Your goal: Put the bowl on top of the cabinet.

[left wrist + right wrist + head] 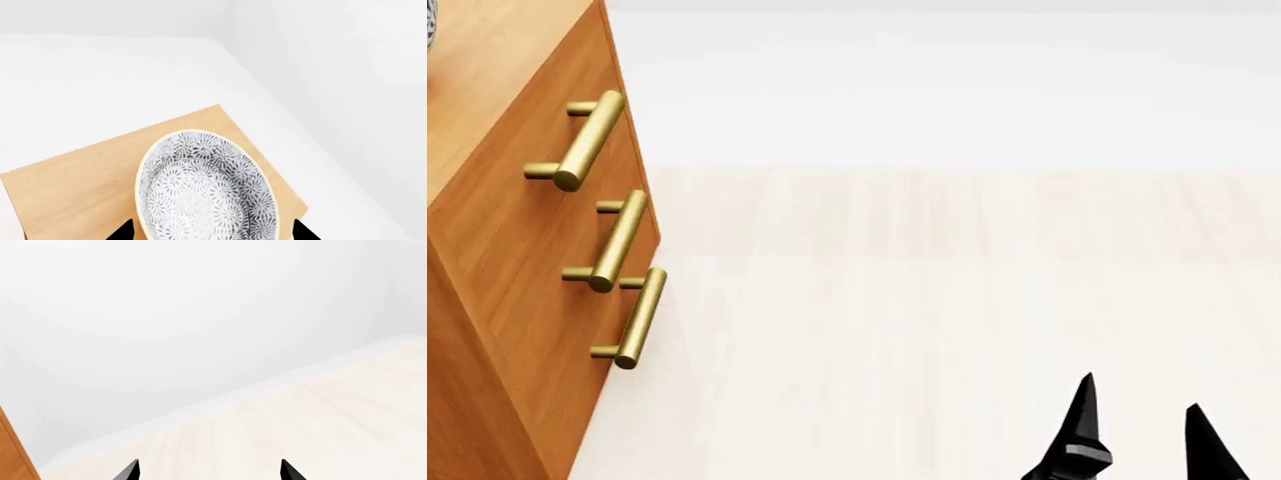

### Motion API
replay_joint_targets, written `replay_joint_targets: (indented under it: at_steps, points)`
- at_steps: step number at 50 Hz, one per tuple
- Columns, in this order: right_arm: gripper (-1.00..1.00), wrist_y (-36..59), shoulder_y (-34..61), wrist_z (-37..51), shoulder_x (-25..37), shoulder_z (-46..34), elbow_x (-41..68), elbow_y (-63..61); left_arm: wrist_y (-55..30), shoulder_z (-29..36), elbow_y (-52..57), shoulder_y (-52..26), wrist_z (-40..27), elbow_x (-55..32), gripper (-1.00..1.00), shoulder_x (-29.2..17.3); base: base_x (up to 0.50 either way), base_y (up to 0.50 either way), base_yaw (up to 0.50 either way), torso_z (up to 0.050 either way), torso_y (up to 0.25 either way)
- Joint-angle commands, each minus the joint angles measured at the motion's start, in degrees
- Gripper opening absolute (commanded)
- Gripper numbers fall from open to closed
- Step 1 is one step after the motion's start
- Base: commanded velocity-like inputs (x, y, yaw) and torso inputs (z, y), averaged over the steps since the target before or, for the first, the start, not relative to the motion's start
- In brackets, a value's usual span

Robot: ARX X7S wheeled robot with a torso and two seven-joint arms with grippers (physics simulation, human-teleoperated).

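Item: bowl (205, 190), deep, white with dense grey-blue floral pattern, pale rim. Location: on the cabinet top (73, 192), toward one corner, seen between my left jaws (213, 231). Whether it rests fully on the wood or hangs just above it, I cannot tell.

Left jaws: spread wide, one dark tip showing either side of the bowl's near rim; no contact visible, the rim's nearest part cut off by the frame.

Step in hand, as I judge it: release and clear. Best done by confirming the bowl sits flat, keeping the jaws wide, then lifting straight away from the rim so neither tip nudges it toward the close cabinet edge.

Cabinet (521, 250): orange-brown wood, three brass bar handles (581, 140) on the front in the head view. There only a sliver of pattern shows at the top-left corner; my left arm is out of view.

Right jaws (1141, 440): spread, holding nothing, low over pale floor (961, 300), well apart from the cabinet.
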Motion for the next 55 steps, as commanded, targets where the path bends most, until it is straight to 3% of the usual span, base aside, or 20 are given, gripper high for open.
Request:
replay_joint_targets:
  at_steps: [1,8,14,22,55]
  points:
    - [1.00,-0.1,-0.3,-0.1,0.1,0.1,0.1,-0.4,-0.9,3.4,-0.1,-2.3,-0.2,-0.1,1.00,1.2,0.00,0.00,0.00,0.000,0.000]
    - [1.00,0.0,-0.2,-0.2,0.1,0.0,0.1,-0.4,-0.3,7.4,-2.5,-3.7,1.7,-0.4,1.00,2.2,0.00,0.00,0.00,0.000,0.000]
    - [1.00,-0.1,-0.5,-0.2,0.2,0.1,0.2,-0.8,-4.5,10.9,3.3,-2.0,-0.6,-4.6,1.00,3.8,0.00,0.00,0.00,0.000,0.000]
    - [1.00,-0.3,-0.9,-0.3,0.4,0.3,0.4,-1.2,-5.0,15.5,4.2,-1.5,-3.5,-9.6,1.00,3.4,0.00,0.00,0.00,0.000,0.000]
    - [1.00,-0.6,-1.5,-0.3,0.6,0.7,0.6,-2.0,-3.4,36.7,-0.6,-7.4,-4.4,-21.0,1.00,3.5,0.00,0.00,0.00,0.000,0.000]
